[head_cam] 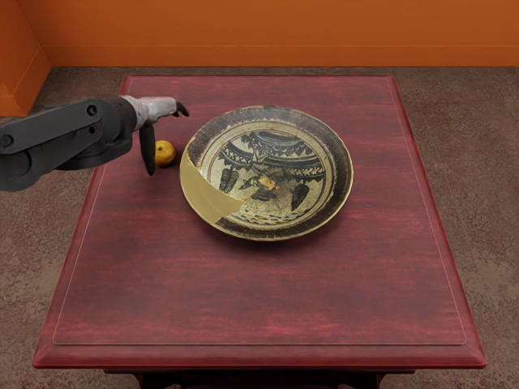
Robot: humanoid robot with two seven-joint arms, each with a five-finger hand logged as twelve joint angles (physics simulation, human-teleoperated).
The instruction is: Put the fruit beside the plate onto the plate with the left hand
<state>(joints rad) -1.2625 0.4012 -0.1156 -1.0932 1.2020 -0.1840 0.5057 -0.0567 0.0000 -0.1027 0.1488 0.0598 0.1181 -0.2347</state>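
The small orange fruit (165, 152) is lying on the dark red table (243, 284), just beside the left rim of the decorated plate (340, 174). The left robot hand (156, 116) is hovering just up-left of the fruit, fingers spread and gripping nothing. One dark finger (147, 154) is pointing down close beside the fruit.

A dark red wooden table (259, 300) with a rounded rim fills the centre, its grain running left to right. A faint pale outline (259, 344) traces a rectangle just inside the rim. Mottled brown carpet (478, 162) shows at 3 and 9 o'clock. An orange wall (284, 32) spans 12 o'clock and juts forward at 10 o'clock.
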